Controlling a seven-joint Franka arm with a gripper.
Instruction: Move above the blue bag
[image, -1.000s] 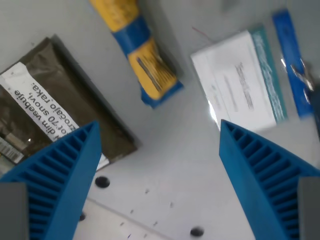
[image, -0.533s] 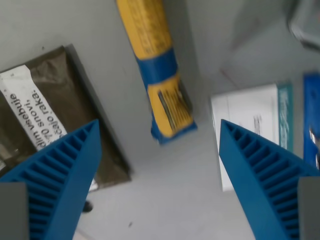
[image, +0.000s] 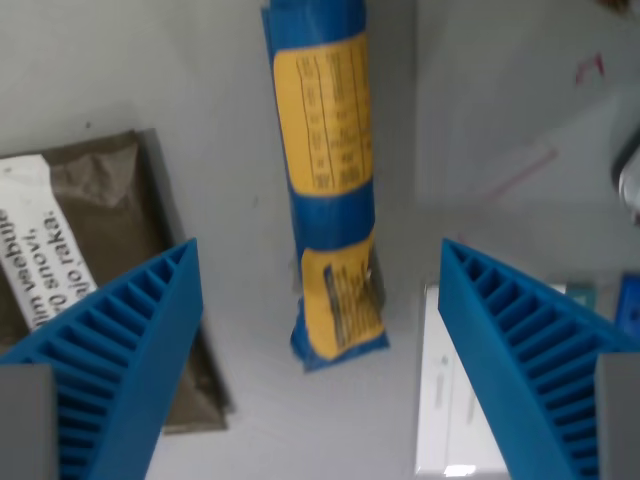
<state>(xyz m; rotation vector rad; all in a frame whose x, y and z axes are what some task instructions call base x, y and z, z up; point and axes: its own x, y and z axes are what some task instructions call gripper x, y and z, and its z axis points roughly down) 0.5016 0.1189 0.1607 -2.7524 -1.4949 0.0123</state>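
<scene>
Wrist view: the gripper (image: 320, 300) hangs wide open, holding nothing. The blue bag (image: 325, 180) with yellow labels, print unreadable, runs down frame centre. Brown packet (image: 110, 270) at left reads partly "snovi"; white box (image: 455, 400) lower right.

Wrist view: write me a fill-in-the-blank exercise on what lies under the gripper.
1. The blue bag carries labels coloured ____.
2. The gripper has its jaws ____, with the bag's lower end between them in the picture.
3. The brown packet lies on the wrist view's ____ of the bag.
4. The white box lies on the wrist view's ____ of the bag.

Missing words: yellow; open; left; right
</scene>
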